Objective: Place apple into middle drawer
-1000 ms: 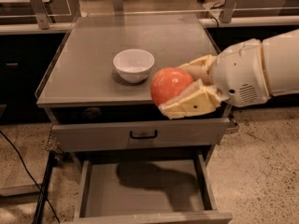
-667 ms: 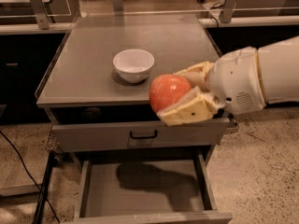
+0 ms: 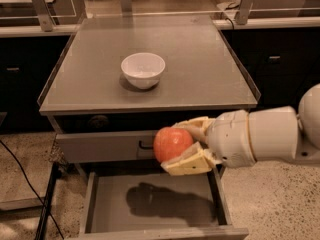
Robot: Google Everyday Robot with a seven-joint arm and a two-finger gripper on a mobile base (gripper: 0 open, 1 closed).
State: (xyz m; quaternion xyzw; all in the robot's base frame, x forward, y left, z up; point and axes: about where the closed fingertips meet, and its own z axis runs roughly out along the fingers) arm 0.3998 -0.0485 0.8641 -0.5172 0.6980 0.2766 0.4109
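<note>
My gripper (image 3: 173, 147) is shut on the red-orange apple (image 3: 171, 143), one cream finger above it and one below. It holds the apple in the air in front of the cabinet, above the right half of the open middle drawer (image 3: 107, 206). That drawer is pulled out at the bottom of the view, and its bare grey floor carries the shadow of the arm and apple. The white arm reaches in from the right.
A white bowl (image 3: 143, 70) stands on the grey cabinet top (image 3: 200, 79). Just behind the apple is a shut grey drawer front with a small black handle (image 3: 145, 145). A dark cable (image 3: 20, 171) runs over the speckled floor at the left.
My gripper has carried the apple down from the level of the cabinet top's front edge to in front of the handled drawer, above the open drawer.
</note>
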